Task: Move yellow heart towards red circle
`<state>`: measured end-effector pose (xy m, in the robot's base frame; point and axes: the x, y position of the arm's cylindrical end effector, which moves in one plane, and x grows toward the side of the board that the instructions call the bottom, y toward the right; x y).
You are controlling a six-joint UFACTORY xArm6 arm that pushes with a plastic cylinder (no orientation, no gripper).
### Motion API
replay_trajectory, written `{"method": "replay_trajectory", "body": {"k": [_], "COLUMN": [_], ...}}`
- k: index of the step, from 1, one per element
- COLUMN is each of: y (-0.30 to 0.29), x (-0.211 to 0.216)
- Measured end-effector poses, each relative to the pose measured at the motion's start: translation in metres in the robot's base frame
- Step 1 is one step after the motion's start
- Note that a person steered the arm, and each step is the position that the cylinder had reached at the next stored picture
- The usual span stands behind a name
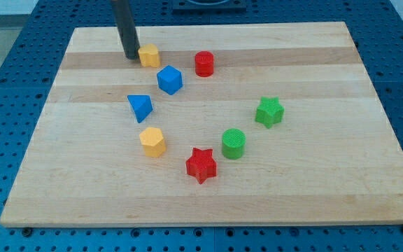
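**Right Behind the Heart, Push Still to Come**

Now, the wooden worktop [292, 189] fills the view, pale planks on a blue pegboard base. Scattered across it: a green star [269, 112] toward the view's right, a red star [201, 165] near the bottom, a green cylinder [234, 143] just beside it, a blue cube [169, 80], a blue triangle [140, 108] and a yellow hexagon [152, 141].

On to the action up top! The yellow heart [149, 54] sits near the worktop's upper edge, and the red circle [203, 64] waits to its right, clearly apart, with open wood between them. By my reading the job is barely begun: the heart has the whole gap left to cover.

There is no hand on this arm to open or close, just a dark rod, holding nothing. My tip [130, 56] stands on the heart's left side, touching it or as good as touching. That is the correct side for a push toward the view's right, straight at the circle.
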<state>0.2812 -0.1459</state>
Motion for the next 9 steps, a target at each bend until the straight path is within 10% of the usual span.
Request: {"method": "replay_trajectory", "body": {"k": [7, 9], "y": [0.031, 0.076], "x": [0.050, -0.021]}}
